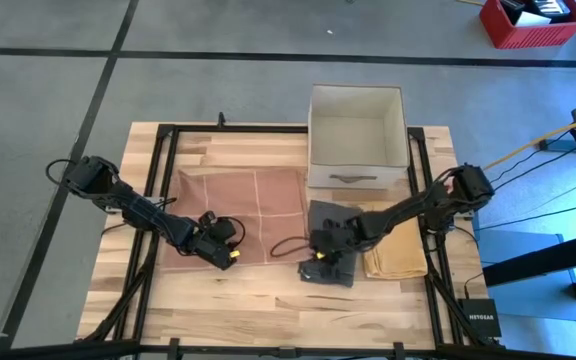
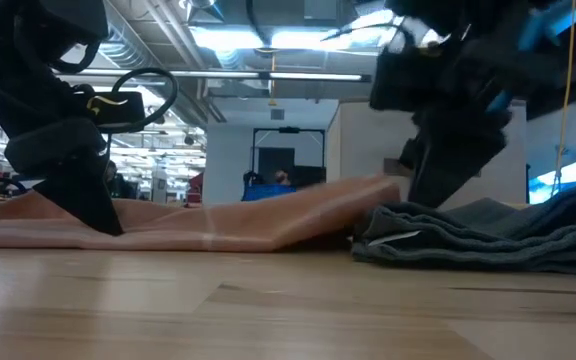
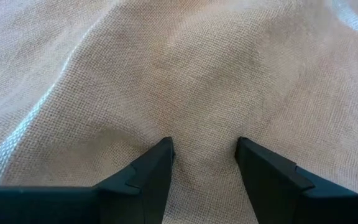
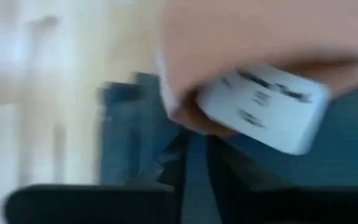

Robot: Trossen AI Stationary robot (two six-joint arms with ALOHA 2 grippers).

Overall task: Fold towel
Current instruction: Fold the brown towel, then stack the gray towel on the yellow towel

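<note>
The left tool point(image 1: 220, 247) rests on the near edge of the pink towel point(image 1: 236, 215), toward its left half. In the left wrist view its two fingers point(image 3: 151, 168) stand apart with cloth lying flat between them; nothing is pinched, so the tool is spread and holds nothing.

The right tool point(image 1: 324, 250) sits over the dark grey towel point(image 1: 332, 262), just off the pink towel's near right corner. In the right wrist view its fingers show only a narrow gap, and a pale care label point(image 4: 263, 106) with pink cloth lies just ahead of them. That view is smeared, so whether any cloth is gripped cannot be determined; the fingers appear nearly closed.

The pink towel lies spread on the wooden surface point(image 1: 268, 300) with its long axis running left to right, between the two tools. In the low view its right end rises in a low hump beside the grey towel. The left tool is the nearer one to the towel's body; the right tool is nearer the corner with the label. A fold along the long axis would likely require both near corners to be lifted away from the arms.

A folded tan towel point(image 1: 398, 250) lies right of the grey one. An open white box point(image 1: 358, 135) stands behind them.

The printing on the label is not legible. A small black unit point(image 1: 481, 322) at the surface's near right corner carries the word NETGEAR.
</note>
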